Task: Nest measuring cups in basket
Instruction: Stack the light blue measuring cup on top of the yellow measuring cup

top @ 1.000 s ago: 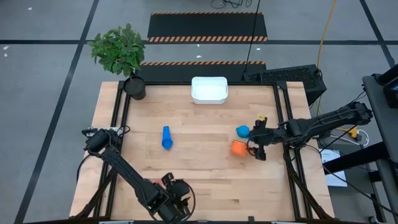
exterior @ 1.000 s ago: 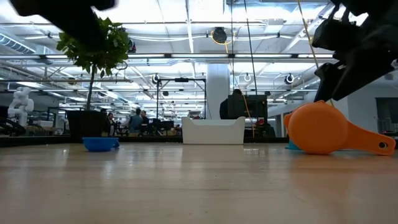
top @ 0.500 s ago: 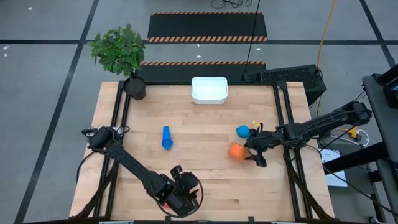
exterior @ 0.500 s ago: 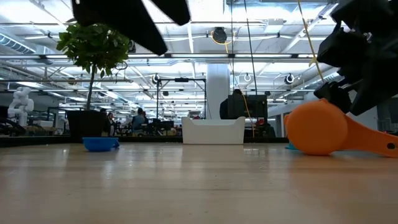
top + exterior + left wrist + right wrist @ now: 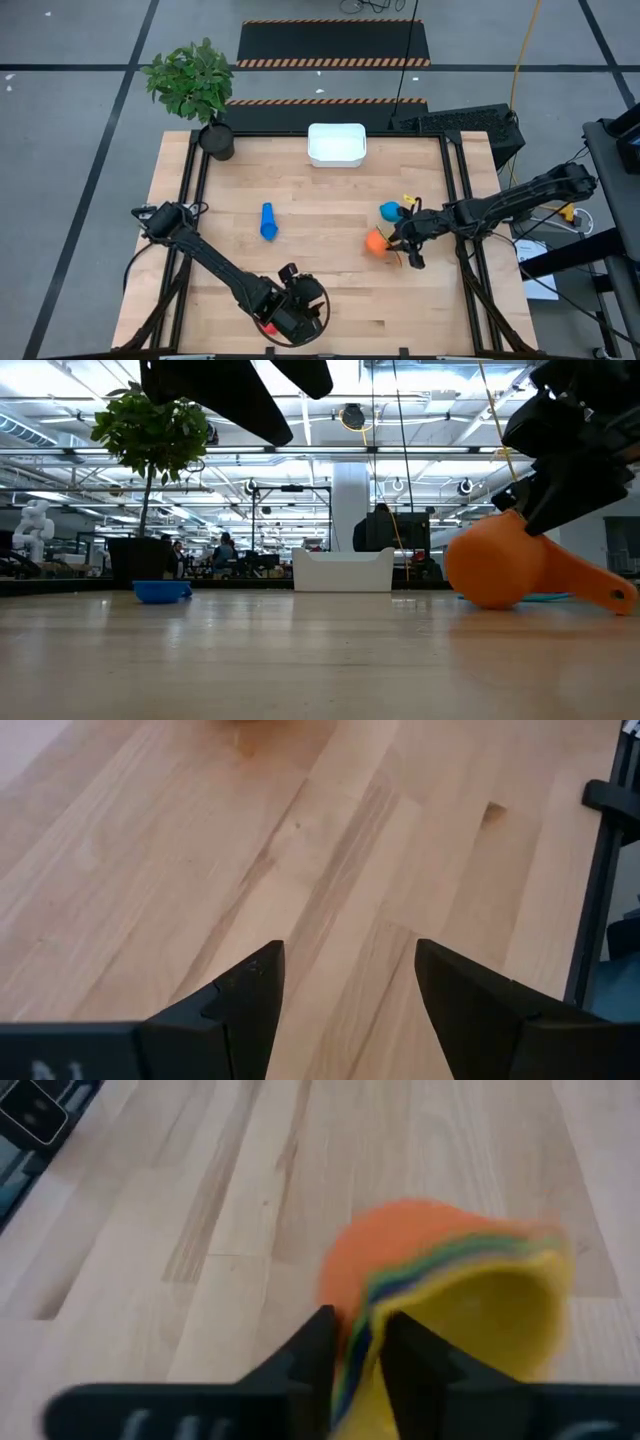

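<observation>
Wooden bench [image 5: 320, 260] up top holds the white basket [image 5: 336, 144]. Right arm stretches in low from the side, its gripper [image 5: 404, 243] pinched on the nested orange stack [image 5: 377, 243]. Left gripper [image 5: 300, 310] hangs half open near the front edge.

Floor: we see grey tiles [image 5: 80, 120] and a hazard-striped mat [image 5: 333, 45].
Ceiling: we see lit trusses [image 5: 300, 420].
Column: white [image 5: 350, 500].
Plant: potted [image 5: 195, 85].

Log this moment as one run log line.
right gripper: shut on orange nested cup stack | left gripper: open, idle near front edge | basket: empty, far side
</observation>
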### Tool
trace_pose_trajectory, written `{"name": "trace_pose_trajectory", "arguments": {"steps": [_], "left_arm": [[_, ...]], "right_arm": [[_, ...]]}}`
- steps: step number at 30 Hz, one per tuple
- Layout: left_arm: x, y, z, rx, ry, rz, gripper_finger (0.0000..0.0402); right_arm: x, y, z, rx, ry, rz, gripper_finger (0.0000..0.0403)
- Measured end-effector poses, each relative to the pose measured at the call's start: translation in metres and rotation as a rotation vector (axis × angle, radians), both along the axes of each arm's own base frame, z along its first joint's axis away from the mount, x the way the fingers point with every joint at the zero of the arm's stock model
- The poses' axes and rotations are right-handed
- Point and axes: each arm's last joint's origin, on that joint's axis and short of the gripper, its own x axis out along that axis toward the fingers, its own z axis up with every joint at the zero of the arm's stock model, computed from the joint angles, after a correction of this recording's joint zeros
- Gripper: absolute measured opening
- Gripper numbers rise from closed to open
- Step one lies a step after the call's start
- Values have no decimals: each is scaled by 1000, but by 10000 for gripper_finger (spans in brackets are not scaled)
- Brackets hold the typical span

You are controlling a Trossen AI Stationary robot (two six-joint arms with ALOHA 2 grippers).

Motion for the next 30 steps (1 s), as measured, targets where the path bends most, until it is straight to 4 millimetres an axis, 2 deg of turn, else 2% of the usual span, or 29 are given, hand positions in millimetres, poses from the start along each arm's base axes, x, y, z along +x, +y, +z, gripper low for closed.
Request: {"name": "trace_pose_trajectory", "arguments": {"steps": [3, 5, 9, 13, 19, 22, 30], "left_arm": [[0, 0, 0, -1, -1, -1, 227], [0, 0, 0, -2, -2, 0, 227], [-2, -3, 0, -3, -3, -5, 227], [-3, -4, 0, -3, -2, -10, 227], [-3, -3, 0, 40, -4, -30, 227], [-2, -1, 0, 69, -1, -39, 227], [-14, 7, 0, 144, 129, -63, 227]], "right_arm": [[2, 0, 0, -12, -21, 10, 27], [4, 1, 3, -13, -57, 14, 13], [9, 0, 12, -63, -88, -48, 22], [16, 0, 31, -124, -90, -81, 18], [33, 10, 49, -287, 55, -146, 14], [51, 26, 48, -319, 112, -98, 17], [103, 69, 23, -476, 353, 87, 19]]}}
